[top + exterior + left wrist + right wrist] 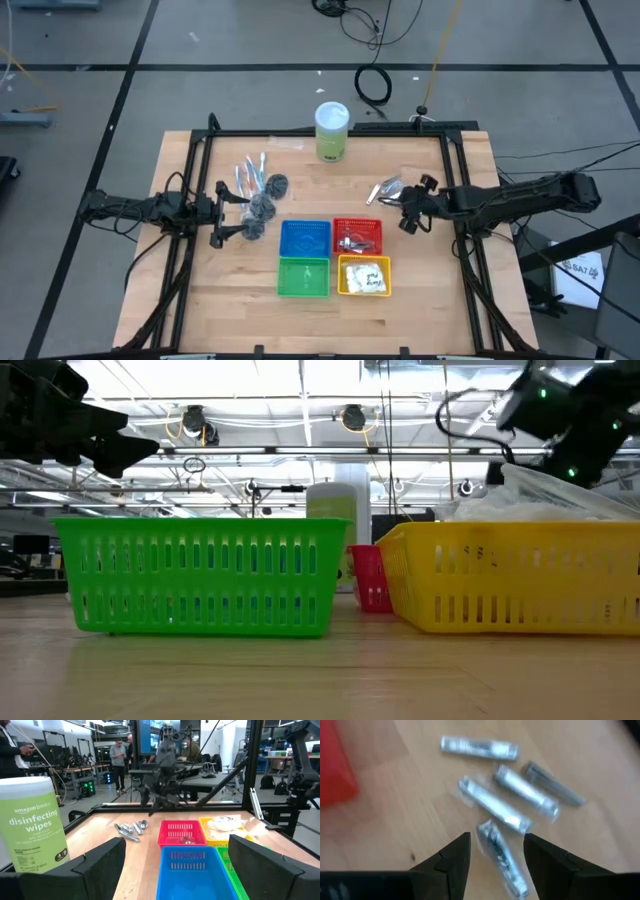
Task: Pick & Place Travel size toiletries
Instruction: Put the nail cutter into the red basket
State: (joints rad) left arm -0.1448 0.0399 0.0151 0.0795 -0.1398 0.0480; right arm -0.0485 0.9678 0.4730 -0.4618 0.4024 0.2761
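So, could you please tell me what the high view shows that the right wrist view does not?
Only the high view shows the blue, green and yellow baskets, the wipes cylinder, the dark puffs and the open left claw. Only the right wrist view shows the open right claw straddling one nail clipper. Both share the silver nail clippers and the red basket.

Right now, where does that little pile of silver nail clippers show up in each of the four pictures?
High view: nail clippers right of centre, by the right gripper.
Low view: not seen, behind the baskets.
Left wrist view: clippers lie left of the red basket.
Right wrist view: clippers fill the middle.
Shared landmark: the red basket.
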